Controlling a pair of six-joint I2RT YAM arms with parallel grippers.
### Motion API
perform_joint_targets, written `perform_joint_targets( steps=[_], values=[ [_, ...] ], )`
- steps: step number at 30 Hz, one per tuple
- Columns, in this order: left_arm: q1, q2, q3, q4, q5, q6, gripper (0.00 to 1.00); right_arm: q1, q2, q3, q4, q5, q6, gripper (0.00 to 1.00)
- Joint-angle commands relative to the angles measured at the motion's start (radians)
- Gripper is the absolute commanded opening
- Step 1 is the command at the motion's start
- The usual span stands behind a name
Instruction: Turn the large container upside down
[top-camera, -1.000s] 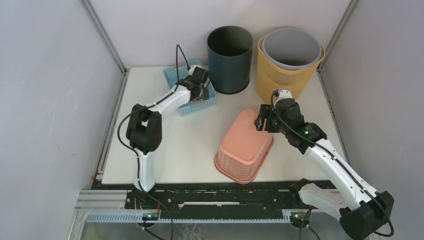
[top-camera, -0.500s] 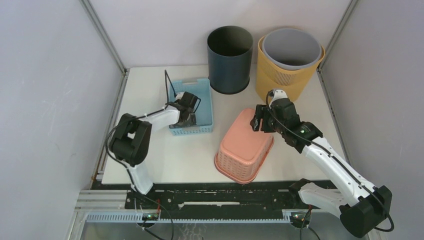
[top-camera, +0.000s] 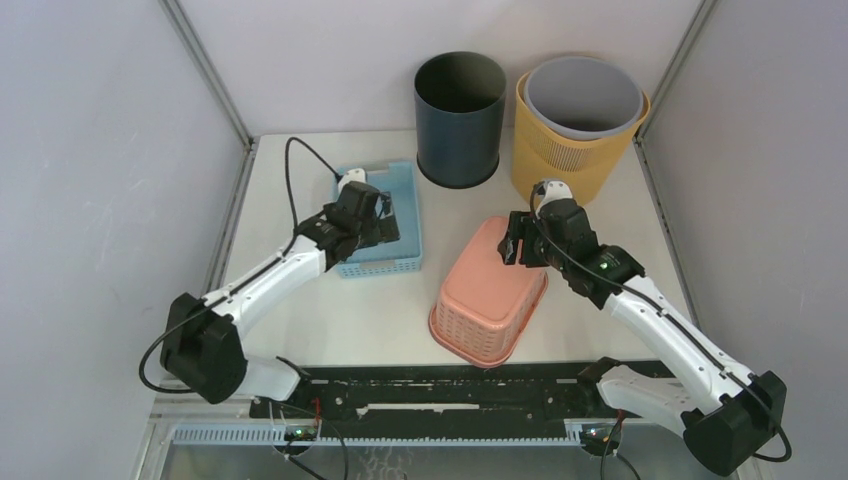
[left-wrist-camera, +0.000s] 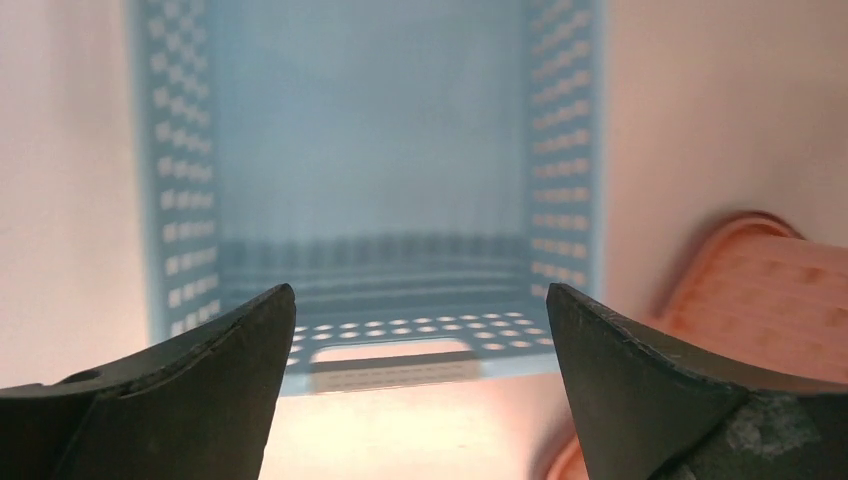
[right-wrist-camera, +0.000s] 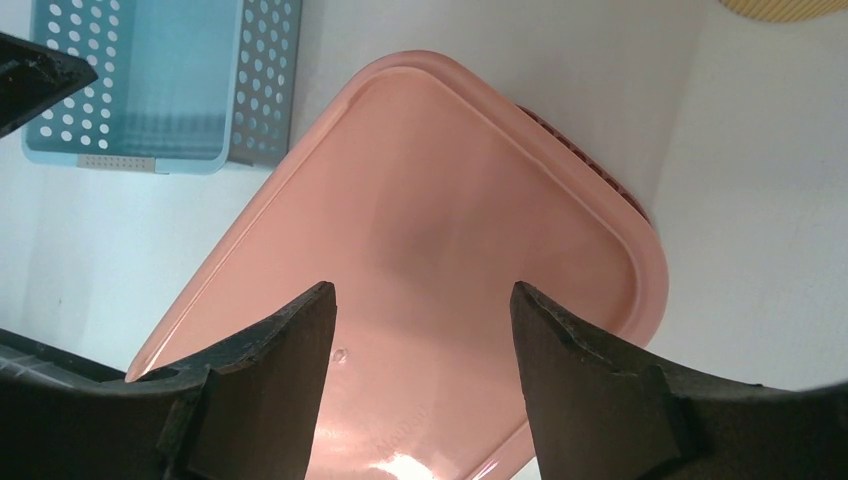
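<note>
Lowering the open, empty right gripper (right-wrist-camera: 422, 300) risks the inverted pink basket (top-camera: 490, 290) being shoved askew; the blue basket (left-wrist-camera: 565, 150) could be snagged by the fully open left gripper (left-wrist-camera: 418, 295).

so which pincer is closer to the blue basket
Left. The left pincer is right over the blue basket, open and holding nothing. The right pincer is off to the basket's right, above the upturned pink basket.

Bright light, soft shadows, blurred left wrist view, glare on pink basket (right-wrist-camera: 430, 250)
</note>
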Motion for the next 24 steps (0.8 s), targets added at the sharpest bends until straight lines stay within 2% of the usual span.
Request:
perform_joint_targets(
  steps=[1,5,10,15,17,18,20,24],
  values=[
    [-0.053,0.069,0.155,0.066,0.116,-0.004,1.0,0.012,-0.029,0.001,0.021,0.021,0.025,0.73],
    [-0.087,0.238,0.299,0.036,0.122,-0.04,1.0,0.015,-0.043,0.0,0.006,0.034,0.029,0.73],
    [-0.109,0.433,0.452,-0.025,0.061,-0.053,1.0,0.015,-0.067,0.001,-0.025,0.053,0.03,0.73],
    [-0.109,0.521,0.464,-0.023,0.035,-0.06,1.0,0.014,-0.086,-0.01,-0.034,0.069,0.024,0.73],
    [-0.109,0.529,0.448,-0.009,0.03,-0.058,0.95,0.013,-0.085,-0.015,-0.026,0.065,0.025,0.73],
    [-0.109,0.528,0.436,0.003,0.027,-0.057,0.92,0.012,-0.083,-0.018,-0.022,0.063,0.026,0.74],
    [-0.107,0.526,0.422,0.015,0.026,-0.05,0.77,0.012,-0.077,-0.023,-0.016,0.057,0.026,0.74],
    [-0.095,0.544,0.431,0.013,0.048,-0.036,0.4,0.012,-0.071,-0.024,-0.01,0.049,0.029,0.74]
  ],
)
